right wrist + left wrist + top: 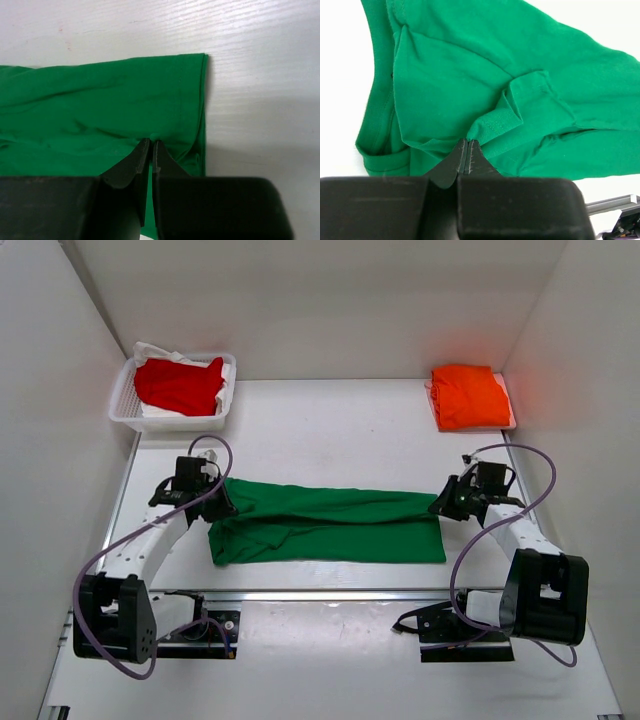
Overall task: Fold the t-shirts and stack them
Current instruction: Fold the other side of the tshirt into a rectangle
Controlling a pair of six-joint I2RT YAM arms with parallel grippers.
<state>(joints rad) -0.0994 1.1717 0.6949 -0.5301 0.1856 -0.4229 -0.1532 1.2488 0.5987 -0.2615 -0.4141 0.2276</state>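
Left gripper [468, 142] has its two black fingers pressed together, clamped on a stitched fold of the bright green t-shirt [330, 528] of plain soft cloth. It grips the garment's left end, near the left edge of the white worktop [330, 430]. Around that pinch the wrist view shows a short sleeve bunched into creases, a hemmed band curving down the left side, and layers of cloth overlapping. Right gripper [151, 141] is likewise closed. Its fingertips nip the cloth just inside the stitched hem at the garment's right end, where the edge runs straight and two layers lie one over the other. Between the two grippers the shirt lies on the middle of the worktop as a long, narrow band running left to right. It is folded lengthwise, its far edge drawn fairly straight and its near edge flat, with soft wrinkles along its length. Well apart from it, a folded orange t-shirt [469, 395] sits in the far right corner. A crumpled red t-shirt [180, 385] lies in a white plastic mesh basket [122, 405] at the far left corner.
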